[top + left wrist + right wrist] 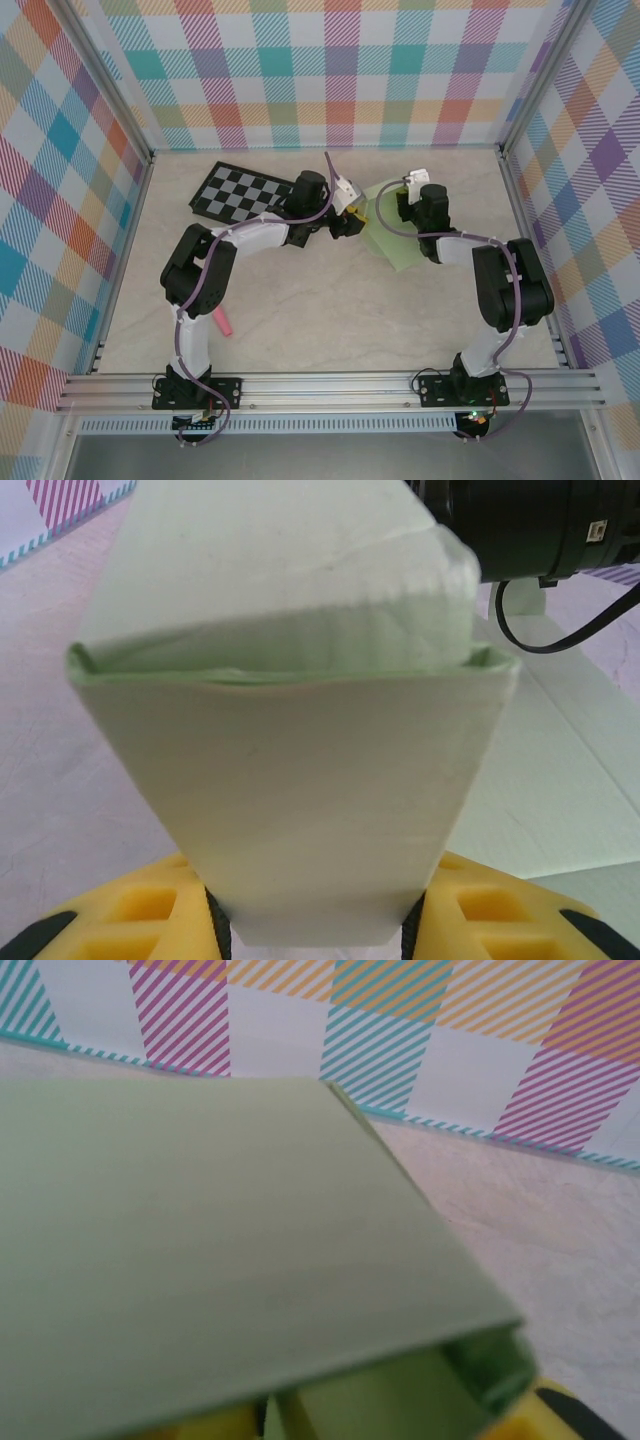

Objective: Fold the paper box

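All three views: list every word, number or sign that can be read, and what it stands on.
No readable text.
The box is plain; the checkerboard has only squares.
Small white mark on the black housing, left wrist view: too small to read.
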Controlling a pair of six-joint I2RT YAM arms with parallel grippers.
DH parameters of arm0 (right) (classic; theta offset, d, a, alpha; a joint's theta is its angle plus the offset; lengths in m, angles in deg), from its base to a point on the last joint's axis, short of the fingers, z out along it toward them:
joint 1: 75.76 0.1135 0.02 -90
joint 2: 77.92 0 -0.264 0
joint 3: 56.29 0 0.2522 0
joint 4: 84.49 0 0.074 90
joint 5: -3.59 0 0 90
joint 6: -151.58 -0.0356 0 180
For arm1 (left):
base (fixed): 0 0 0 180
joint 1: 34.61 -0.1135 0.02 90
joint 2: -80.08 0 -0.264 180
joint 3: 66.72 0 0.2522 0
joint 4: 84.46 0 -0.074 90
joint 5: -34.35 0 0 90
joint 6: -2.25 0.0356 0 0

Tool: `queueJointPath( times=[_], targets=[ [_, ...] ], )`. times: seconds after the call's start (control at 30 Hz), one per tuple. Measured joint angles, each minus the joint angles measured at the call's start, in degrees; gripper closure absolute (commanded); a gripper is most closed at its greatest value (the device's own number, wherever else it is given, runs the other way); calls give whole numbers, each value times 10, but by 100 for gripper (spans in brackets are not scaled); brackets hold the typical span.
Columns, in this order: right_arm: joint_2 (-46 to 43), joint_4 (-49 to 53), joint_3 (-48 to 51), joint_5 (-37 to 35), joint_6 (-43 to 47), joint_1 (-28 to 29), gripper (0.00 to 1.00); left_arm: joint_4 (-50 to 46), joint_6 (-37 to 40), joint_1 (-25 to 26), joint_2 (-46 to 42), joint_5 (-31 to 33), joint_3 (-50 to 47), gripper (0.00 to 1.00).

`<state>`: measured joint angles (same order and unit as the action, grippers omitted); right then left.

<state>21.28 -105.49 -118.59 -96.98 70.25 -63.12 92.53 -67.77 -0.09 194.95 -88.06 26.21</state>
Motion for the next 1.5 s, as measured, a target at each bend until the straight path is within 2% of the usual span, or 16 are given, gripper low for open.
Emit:
queueJointPath(
  times=[0.17,0.27,0.6,0.9,1.03,1.23,1.5],
  targets=[
    [-4,-1,2,30,4,-13,56,0,0,1,0,7,0,67],
    [-19,8,9,78,14,-33,52,0,4,1,0,10,0,68],
    [-57,133,3,359,163,-118,41,-32,15,-3,-2,4,14,67],
    [-106,230,-16,472,223,-148,36,-50,39,-12,-15,3,14,68],
    [-134,276,-16,529,249,-180,35,-62,52,-17,-29,-6,13,67],
    [-147,229,-12,508,193,-192,35,-61,55,-22,-48,-25,13,68],
    [-136,151,3,393,125,-138,40,-56,35,-22,-49,-42,11,67]
  ],
)
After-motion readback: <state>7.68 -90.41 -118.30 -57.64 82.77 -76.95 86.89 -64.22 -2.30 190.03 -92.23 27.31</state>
